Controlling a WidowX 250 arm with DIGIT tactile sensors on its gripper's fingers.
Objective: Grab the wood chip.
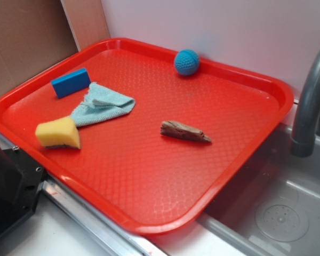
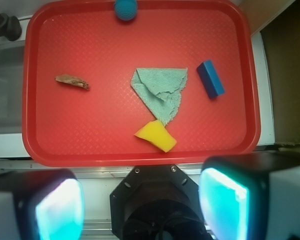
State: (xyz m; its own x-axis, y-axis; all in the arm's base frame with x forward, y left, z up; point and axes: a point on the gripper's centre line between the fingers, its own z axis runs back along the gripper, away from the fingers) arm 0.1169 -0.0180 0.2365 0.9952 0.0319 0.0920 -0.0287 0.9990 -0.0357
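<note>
Teal-lit fingers [image 2: 59, 210] of the gripper [image 2: 140, 207] stand spread wide at the bottom of the wrist frame, holding nothing, apparently short of the red tray [image 2: 140, 159]. Beyond them lie the yellow sponge [image 2: 156, 135], the green cloth [image 2: 161, 90] and the blue block [image 2: 210, 79]. Left of centre, the wood chip [image 2: 72, 81] lies alone; the blue ball [image 2: 126, 9] sits at the top edge.

I'm seeing the red tray [image 1: 245, 160] carrying everything: the wood chip [image 1: 184, 131] lying near its middle, folded teal cloth [image 1: 102, 104] (yellow sponge [image 1: 58, 133] touching it), blue block [image 1: 70, 82] and blue ball [image 1: 186, 62] sitting farther off.
</note>
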